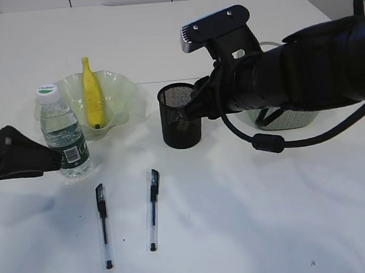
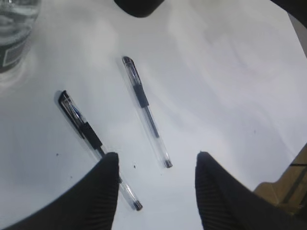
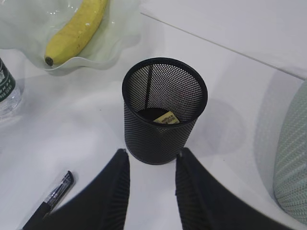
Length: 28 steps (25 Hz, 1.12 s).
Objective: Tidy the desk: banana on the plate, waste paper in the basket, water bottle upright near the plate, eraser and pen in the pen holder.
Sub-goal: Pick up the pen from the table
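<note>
Desk (image 1: pixel 253 232): plain white top, lightly speckled with dark flecks toward the near edge.
Banana (image 1: pixel 91 93): lies in the plate, dark tip toward the near rim.
Plate (image 1: pixel 123 84): pale green, wavy rim, far left of the desk, just behind the water bottle.
Water bottle (image 1: pixel 63 133): upright, white cap on, dark green label; stands just in front of the plate's near-left rim.
Pen holder (image 1: pixel 180 116): black mesh cup, upright, mid-desk, to the right of the plate and apart from it.
Eraser (image 3: pixel 167 118): pale yellow block on the bottom of the pen holder, seen from the right wrist view.
Left pen (image 1: pixel 103 225): flat on the desk, near side, below the bottle, cap end pointing far.
Right pen (image 1: pixel 153 208): flat on the desk just right of the other, roughly parallel, not touching it.
Basket (image 1: pixel 285 121): sage green, mostly hidden behind the right arm; contents cannot be seen.
Left gripper (image 2: pixel 156 165): fingers apart, nothing between them, hanging above the desk to the left of the two pens; the left finger overlaps the left pen in its wrist view.
Right gripper (image 3: pixel 151 160): fingers apart and empty, just on the near side of the pen holder.
</note>
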{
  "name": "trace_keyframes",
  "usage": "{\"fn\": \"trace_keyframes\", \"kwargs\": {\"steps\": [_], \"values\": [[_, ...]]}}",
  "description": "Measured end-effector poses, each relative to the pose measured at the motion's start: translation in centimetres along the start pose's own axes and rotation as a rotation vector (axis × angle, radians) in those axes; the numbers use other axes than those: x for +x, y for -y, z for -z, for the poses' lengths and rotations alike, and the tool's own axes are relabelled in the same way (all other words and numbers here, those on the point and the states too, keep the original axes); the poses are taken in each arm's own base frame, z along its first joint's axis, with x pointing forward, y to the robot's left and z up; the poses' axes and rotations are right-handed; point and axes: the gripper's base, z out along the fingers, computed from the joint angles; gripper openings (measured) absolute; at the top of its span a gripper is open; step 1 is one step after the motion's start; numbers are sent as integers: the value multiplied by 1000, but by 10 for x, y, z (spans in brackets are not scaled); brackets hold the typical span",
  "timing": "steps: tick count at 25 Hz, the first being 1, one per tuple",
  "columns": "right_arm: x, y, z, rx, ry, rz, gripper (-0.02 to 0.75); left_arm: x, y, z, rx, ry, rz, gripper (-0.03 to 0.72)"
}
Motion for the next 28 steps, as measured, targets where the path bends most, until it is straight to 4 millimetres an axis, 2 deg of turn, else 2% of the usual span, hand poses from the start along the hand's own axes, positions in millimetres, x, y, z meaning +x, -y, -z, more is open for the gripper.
{"fn": "trace_keyframes", "kwargs": {"steps": [5,11,28], "values": [[0,0,0,-2,1,0,249,-15,-7,-13,-85,38,-20,351],[0,0,0,-2,1,0,249,-18,-21,-21,-154,62,11,338],[0,0,0,-2,1,0,249,-25,-14,-21,-65,153,154,328]]}}
